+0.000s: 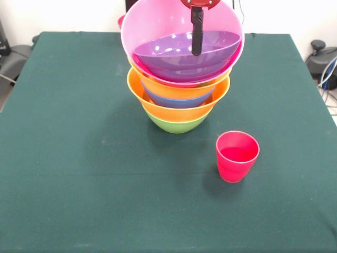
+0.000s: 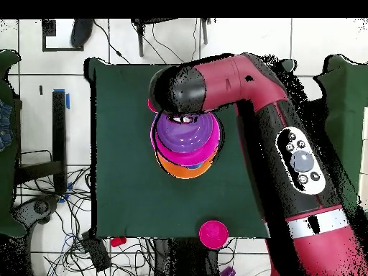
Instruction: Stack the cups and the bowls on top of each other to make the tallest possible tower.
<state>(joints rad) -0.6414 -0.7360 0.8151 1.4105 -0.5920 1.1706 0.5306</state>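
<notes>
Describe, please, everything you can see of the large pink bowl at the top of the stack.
The pink bowl is the largest, glossy and translucent-looking plastic, round with a thin rim. It sits on top of the tower, tilted so its opening faces the front camera, resting in the upper orange bowl. The shallow purple bowl lies inside it. The claw reaches down into it over the purple bowl; whether they touch is unclear. Overhead, the arm covers part of the pink bowl.
</notes>
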